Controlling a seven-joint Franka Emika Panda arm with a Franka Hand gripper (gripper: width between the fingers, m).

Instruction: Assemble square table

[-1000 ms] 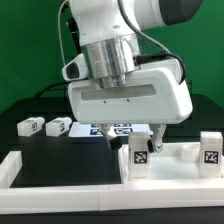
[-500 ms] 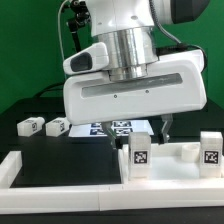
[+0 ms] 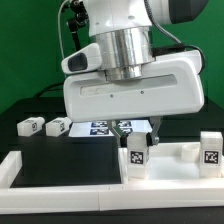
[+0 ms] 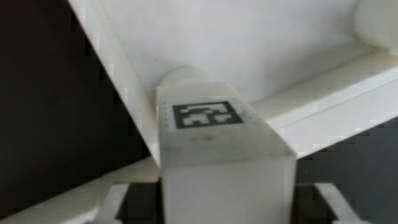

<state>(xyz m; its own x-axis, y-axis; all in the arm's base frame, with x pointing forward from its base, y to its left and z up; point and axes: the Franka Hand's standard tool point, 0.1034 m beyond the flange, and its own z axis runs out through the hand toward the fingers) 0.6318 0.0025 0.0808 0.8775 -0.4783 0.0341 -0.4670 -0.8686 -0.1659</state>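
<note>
My gripper [image 3: 138,134] sits over the upright leg [image 3: 138,157] at the table top [image 3: 182,152] corner. Its jaws are closer together than before. They squeeze it.

Exterior view: fixed off arm, low, close to bench [image 3: 60,150] level. Faces tagged leg [image 3: 137,155] front-on across bench. Near enough that arm housing [image 3: 135,95] above leg fills most of frame. Also takes in tabletop [image 3: 178,152] rim around leg, marker board [image 3: 105,128] behind leg, and loose legs [image 3: 58,125] well off from leg toward exterior view's left.

Wrist view: on wrist, above tagged leg [image 4: 210,125], facing down along it. Very near, picture soft.

Shared: same leg with its tag, and strip of tabletop [image 4: 267,40] beside it.
</note>
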